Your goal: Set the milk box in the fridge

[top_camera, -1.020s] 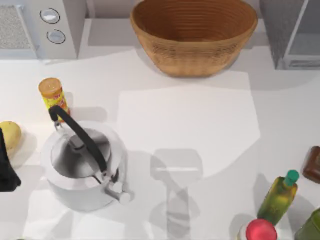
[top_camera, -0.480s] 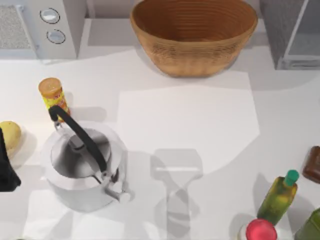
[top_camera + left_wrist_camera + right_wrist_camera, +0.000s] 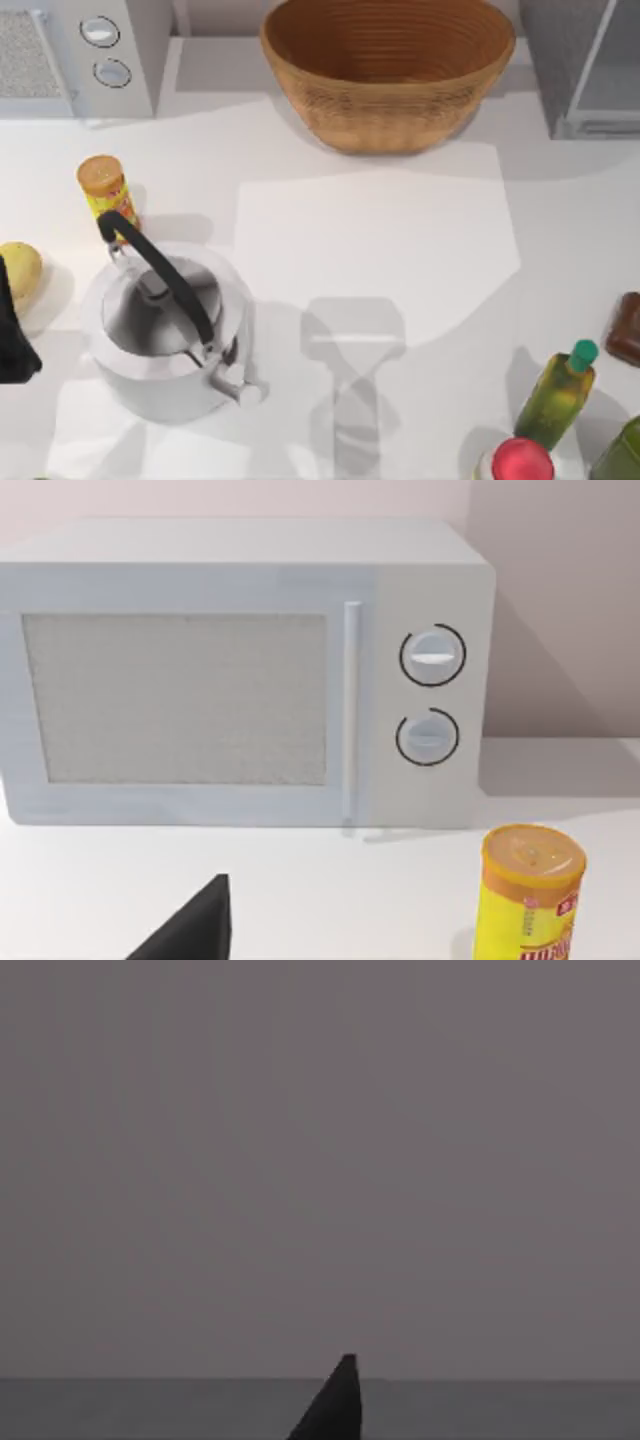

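On a white table [image 3: 380, 230], the fridge [image 3: 560, 60] stands at the far right corner, its pale front panel framed in thin light trim. Beside it, at the back centre, sits a wicker basket [image 3: 388, 70]. A white microwave [image 3: 120, 50] with two round knobs fills the far left corner.

The left arm [image 3: 12, 340] hangs at the table's left edge, beside a yellow fruit [image 3: 18, 270] and near a steel kettle [image 3: 165, 335] with a black handle. The left gripper [image 3: 195, 925] looks toward the microwave, and whether it is spread or pressed together cannot be told. A yellow canister [image 3: 105, 190] with an orange lid stands between kettle and microwave. Its label has a red band with small writing too fine to read.

The right gripper [image 3: 335, 1405] shows as a dark tip against a plain grey surface, and its state cannot be told either.

A grey shadow [image 3: 355, 390] falls on the table's near centre. At the near right stand a yellow-green bottle [image 3: 555, 400] with a green cap, a red-lidded jar [image 3: 520, 462], a brown item [image 3: 627, 328] and a green item [image 3: 622, 455]. No lettering on them can be read.
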